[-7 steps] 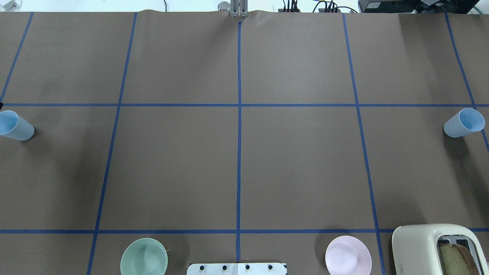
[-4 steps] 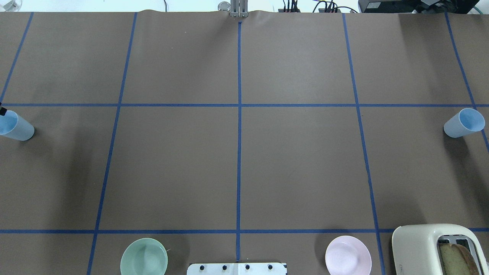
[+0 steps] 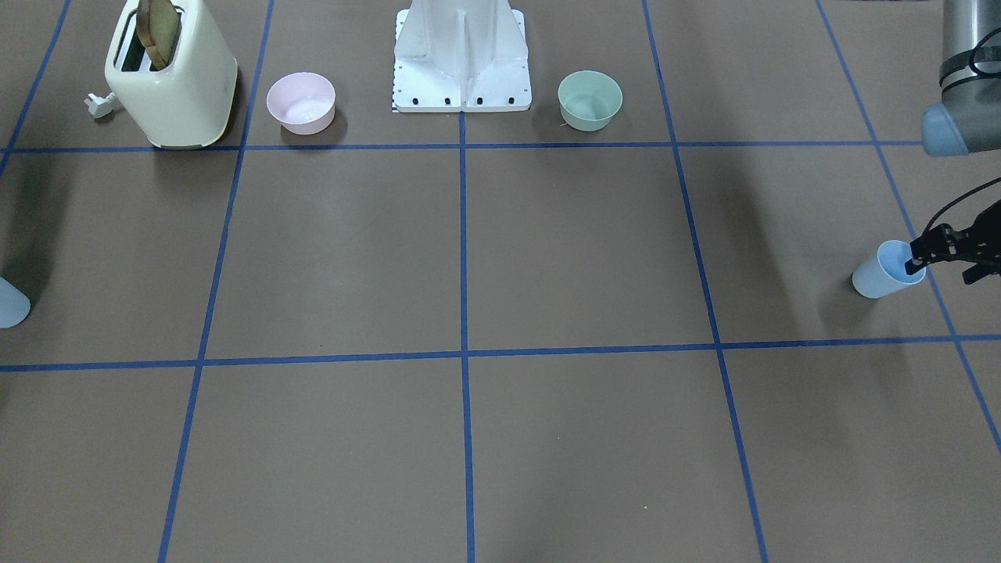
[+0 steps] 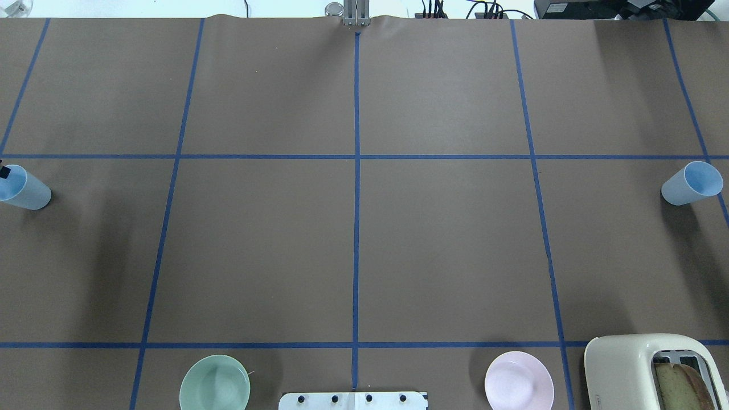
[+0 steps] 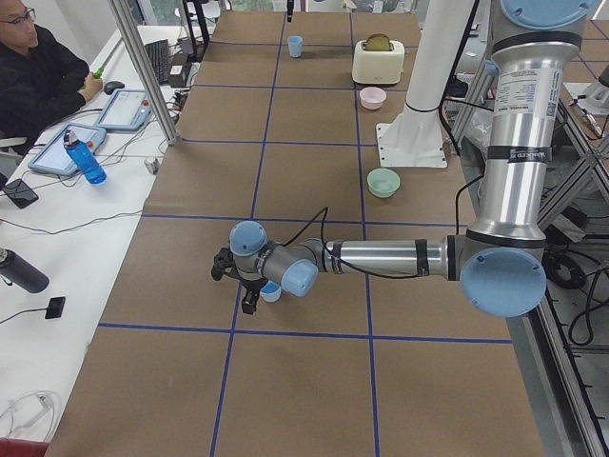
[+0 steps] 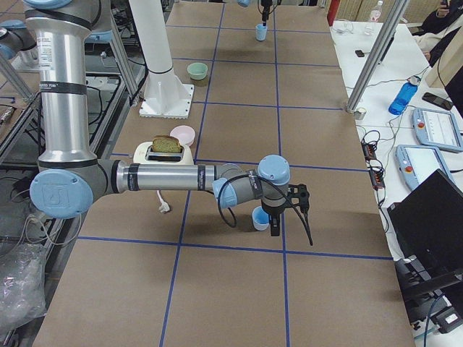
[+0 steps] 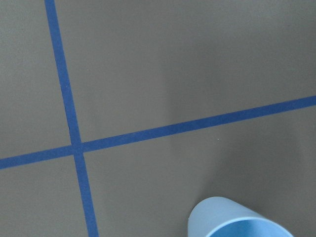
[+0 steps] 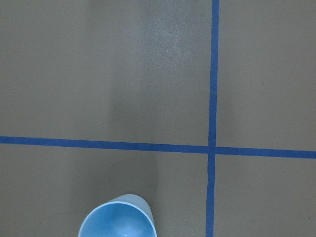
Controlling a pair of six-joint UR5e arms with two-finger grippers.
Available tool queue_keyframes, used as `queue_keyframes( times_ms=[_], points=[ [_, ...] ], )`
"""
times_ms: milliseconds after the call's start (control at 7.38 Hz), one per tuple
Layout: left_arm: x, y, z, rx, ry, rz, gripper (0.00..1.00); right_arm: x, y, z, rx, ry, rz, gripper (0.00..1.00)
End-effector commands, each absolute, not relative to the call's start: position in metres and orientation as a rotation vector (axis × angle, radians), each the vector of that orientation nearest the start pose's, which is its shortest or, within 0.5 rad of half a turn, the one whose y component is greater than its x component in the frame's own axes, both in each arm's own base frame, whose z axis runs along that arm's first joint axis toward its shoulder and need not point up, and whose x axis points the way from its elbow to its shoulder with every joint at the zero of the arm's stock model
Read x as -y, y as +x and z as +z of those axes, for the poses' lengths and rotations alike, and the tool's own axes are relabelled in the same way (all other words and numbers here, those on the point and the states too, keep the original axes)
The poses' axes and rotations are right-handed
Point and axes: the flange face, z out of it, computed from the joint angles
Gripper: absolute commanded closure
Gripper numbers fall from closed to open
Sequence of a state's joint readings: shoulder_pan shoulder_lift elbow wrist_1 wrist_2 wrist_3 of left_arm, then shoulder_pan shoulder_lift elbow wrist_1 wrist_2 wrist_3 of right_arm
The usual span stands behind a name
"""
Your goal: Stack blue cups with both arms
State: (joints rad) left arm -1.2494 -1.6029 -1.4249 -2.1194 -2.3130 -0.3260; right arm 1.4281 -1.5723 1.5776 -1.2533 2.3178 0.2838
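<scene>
Two pale blue cups stand upright at opposite ends of the table. The left cup (image 4: 25, 189) also shows in the front-facing view (image 3: 886, 275) and the left wrist view (image 7: 237, 221). My left gripper (image 3: 944, 268) is open, with one fingertip (image 3: 915, 264) over that cup's mouth. The right cup (image 4: 691, 183) shows at the bottom of the right wrist view (image 8: 118, 219). My right gripper (image 6: 288, 210) hangs next to it in the exterior right view (image 6: 260, 217); it is open.
A cream toaster (image 4: 649, 370) holding bread stands at the near right, with a pink bowl (image 4: 518, 380) beside it. A mint-green bowl (image 4: 214, 382) sits near left of the white mounting base (image 3: 461, 55). Operators' desks line the far table edge.
The left gripper's black fingertip has crept a little further in at the overhead view's left edge, onto the left cup's rim. Both cups stay in place.
</scene>
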Motion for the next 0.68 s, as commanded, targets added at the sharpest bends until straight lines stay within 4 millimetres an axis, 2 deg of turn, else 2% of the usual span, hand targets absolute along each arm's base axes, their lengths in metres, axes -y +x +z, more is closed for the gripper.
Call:
queue_keyframes(
  times_ms=[0, 135, 271, 542],
  points=[
    [0.5050, 0.1121, 0.6631, -0.839, 0.167, 0.151, 0.03, 0.5134, -0.0074, 0.6234, 0.788, 0.143, 0.013, 0.00],
    [0.5047, 0.1137, 0.6631, -0.839, 0.167, 0.155, 0.03, 0.5134, -0.0074, 0.6234, 0.788, 0.143, 0.013, 0.00],
    [0.5045, 0.1145, 0.6631, -0.839, 0.165, 0.155, 0.12, 0.5134, -0.0074, 0.6234, 0.788, 0.143, 0.013, 0.00],
    [0.5052, 0.1148, 0.6625, -0.839, 0.165, 0.155, 0.51, 0.5134, -0.0074, 0.6234, 0.788, 0.143, 0.013, 0.00]
  ],
)
